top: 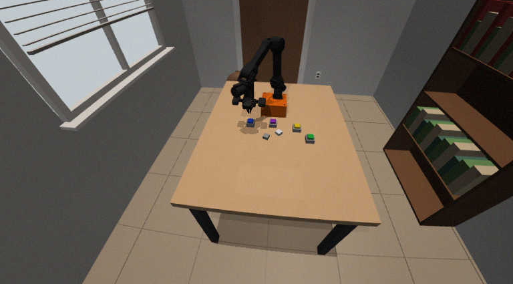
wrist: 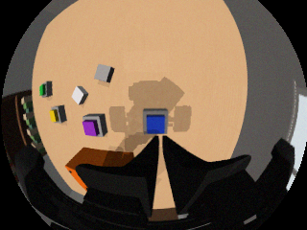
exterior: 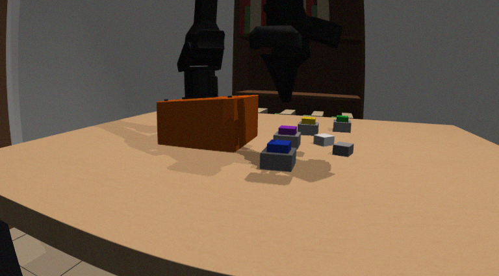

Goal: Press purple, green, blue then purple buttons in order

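Observation:
My gripper (top: pixel 249 112) (exterior: pixel 286 100) (wrist: pixel 160 138) is shut and empty, pointing down above the blue button (top: pixel 250 121) (exterior: pixel 279 146) (wrist: pixel 155 124), with a visible gap between the fingertips and its cap. The purple button (top: pixel 272 121) (exterior: pixel 287 130) (wrist: pixel 90 127) stands beside the blue one, nearer the middle of the table. The green button (top: pixel 310 136) (exterior: pixel 342 118) (wrist: pixel 42 89) stands farthest from the gripper. All three caps stand raised on their grey bases.
A yellow button (top: pixel 296 125) (exterior: pixel 308 121) (wrist: pixel 53 116) stands between purple and green. A white block (top: pixel 278 132) (exterior: pixel 323 139) (wrist: pixel 79 95) and a grey block (top: pixel 266 136) (exterior: pixel 342 149) (wrist: pixel 104 73) lie in front of the buttons. The orange base box (top: pixel 274 109) (exterior: pixel 198 124) (wrist: pixel 103 157) stands behind.

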`<state>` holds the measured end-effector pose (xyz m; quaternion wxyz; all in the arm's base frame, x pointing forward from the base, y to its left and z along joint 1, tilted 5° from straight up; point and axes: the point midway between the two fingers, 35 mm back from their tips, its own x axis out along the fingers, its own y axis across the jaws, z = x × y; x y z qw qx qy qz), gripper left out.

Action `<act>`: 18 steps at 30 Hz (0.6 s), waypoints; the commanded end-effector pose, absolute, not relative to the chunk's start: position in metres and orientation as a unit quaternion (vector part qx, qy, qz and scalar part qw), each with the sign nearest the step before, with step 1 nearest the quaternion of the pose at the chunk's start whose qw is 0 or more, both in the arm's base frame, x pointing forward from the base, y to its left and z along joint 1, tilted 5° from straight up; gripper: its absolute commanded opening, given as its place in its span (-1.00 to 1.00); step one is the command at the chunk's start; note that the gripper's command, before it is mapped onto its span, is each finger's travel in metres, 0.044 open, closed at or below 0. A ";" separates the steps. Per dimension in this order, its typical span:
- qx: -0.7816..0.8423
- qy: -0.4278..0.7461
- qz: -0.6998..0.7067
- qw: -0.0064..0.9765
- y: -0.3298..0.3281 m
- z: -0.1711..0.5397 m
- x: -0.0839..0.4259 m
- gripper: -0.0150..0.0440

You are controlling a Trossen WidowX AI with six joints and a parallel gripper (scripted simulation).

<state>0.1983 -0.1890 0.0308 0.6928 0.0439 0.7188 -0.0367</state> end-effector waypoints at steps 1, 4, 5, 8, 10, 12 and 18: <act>0.046 0.726 -0.031 0.686 -0.185 -0.004 0.189 -0.42; 0.046 0.726 -0.031 0.686 -0.185 -0.004 0.189 -0.42; 0.046 0.726 -0.031 0.686 -0.185 -0.004 0.189 -0.42; 0.046 0.726 -0.031 0.686 -0.185 -0.006 0.189 -0.42; 0.046 0.726 -0.031 0.686 -0.185 -0.009 0.189 -0.42; 0.046 0.726 -0.031 0.686 -0.185 -0.012 0.189 -0.42; 0.046 0.726 -0.031 0.686 -0.185 -0.022 0.189 -0.42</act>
